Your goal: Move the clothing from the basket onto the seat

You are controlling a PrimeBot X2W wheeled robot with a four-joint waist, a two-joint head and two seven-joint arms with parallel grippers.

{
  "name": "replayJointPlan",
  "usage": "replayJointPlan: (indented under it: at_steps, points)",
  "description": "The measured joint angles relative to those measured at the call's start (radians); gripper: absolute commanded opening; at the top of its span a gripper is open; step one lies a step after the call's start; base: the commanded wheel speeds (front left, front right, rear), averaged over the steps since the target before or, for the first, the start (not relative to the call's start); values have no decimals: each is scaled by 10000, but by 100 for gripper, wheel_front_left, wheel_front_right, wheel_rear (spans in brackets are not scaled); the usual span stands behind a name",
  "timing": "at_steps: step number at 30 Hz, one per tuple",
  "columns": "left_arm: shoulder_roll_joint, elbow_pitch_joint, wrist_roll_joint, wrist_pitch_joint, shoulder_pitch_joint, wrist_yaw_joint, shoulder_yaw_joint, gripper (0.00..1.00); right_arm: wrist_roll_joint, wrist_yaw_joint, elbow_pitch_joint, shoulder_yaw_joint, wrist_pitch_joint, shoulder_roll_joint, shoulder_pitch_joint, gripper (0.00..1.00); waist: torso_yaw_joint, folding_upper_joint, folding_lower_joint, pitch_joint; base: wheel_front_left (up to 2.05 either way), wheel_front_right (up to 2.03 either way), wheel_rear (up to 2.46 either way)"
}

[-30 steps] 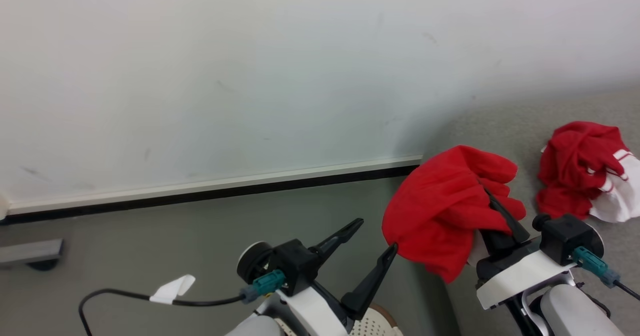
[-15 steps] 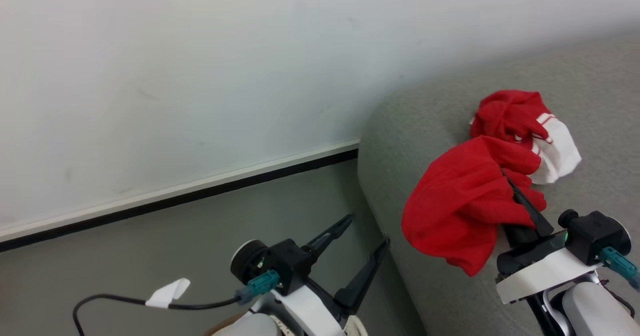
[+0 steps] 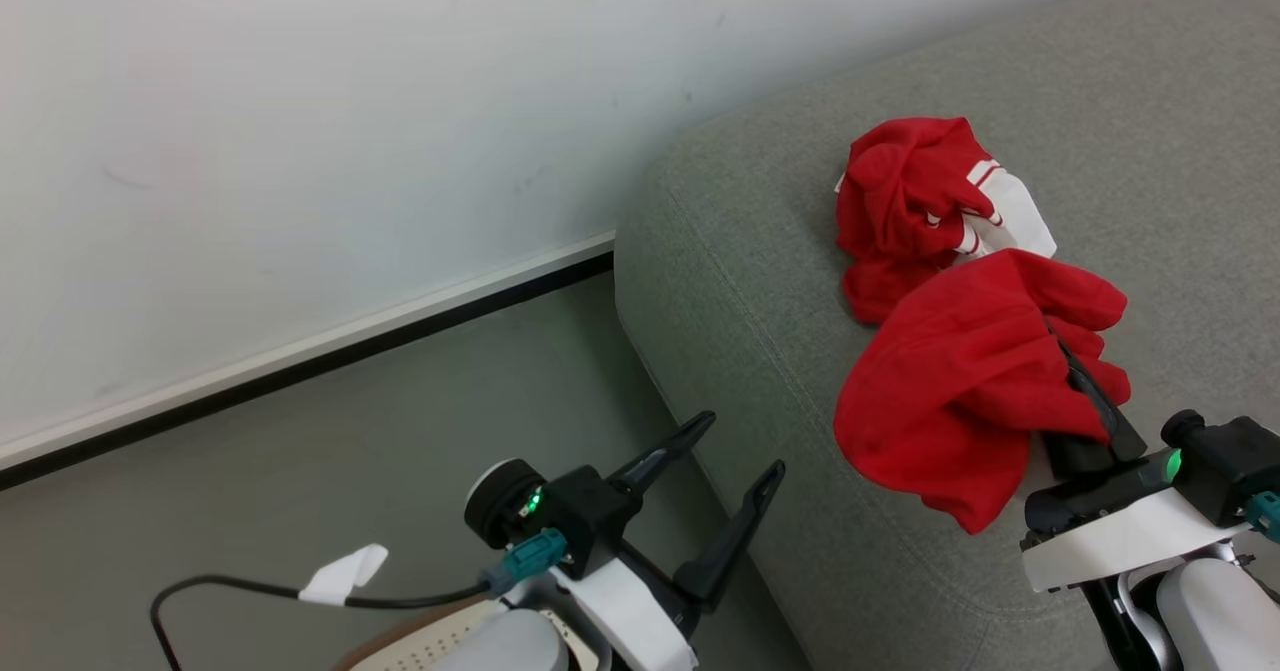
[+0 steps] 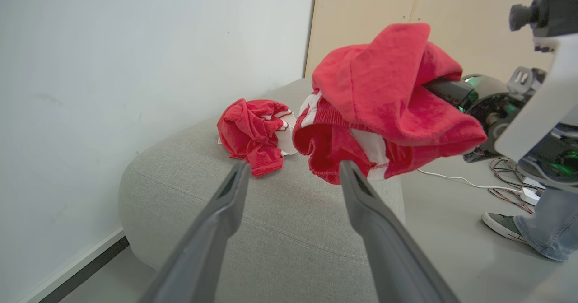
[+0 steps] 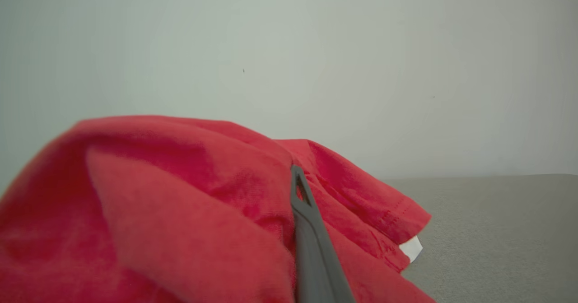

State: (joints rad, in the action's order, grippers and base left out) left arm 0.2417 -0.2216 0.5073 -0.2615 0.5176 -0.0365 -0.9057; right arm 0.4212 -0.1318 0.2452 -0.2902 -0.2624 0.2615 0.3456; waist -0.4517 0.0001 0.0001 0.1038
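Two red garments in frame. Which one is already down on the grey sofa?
The crumpled red garment with white stripe trim, lying free on the light grey woven sofa. The other red garment hangs clamped in the right gripper.

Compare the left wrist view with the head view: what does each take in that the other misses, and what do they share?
Left wrist view adds: a person's shoe and floor cables. Head view adds: the basket and a tagged black cable. Both: the grey seat, a crumpled garment lying on it, the held garment hanging over it in the shut right tool, and the open left tool.
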Motion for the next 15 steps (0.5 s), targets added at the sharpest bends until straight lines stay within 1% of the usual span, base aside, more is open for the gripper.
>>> replayJointPlan:
  at_steps: [7, 10, 15]
  points:
    - [-71, -107, -146, -17, 148, 157, 15, 100, -2, 0, -48, 437, 0, 159, 5, 0, -84, -1, 0, 360, 0, 0, 0]
    - [-96, -150, -219, -19, 276, 196, 19, 100, 2, 0, 77, 769, 0, 326, 165, 0, 6, -1, 0, 565, 0, 0, 0]
    - [-100, -238, -337, 8, 494, 278, -40, 100, 94, 0, 616, 1429, 2, 815, 556, 0, 330, 0, 0, 1026, 0, 0, 0]
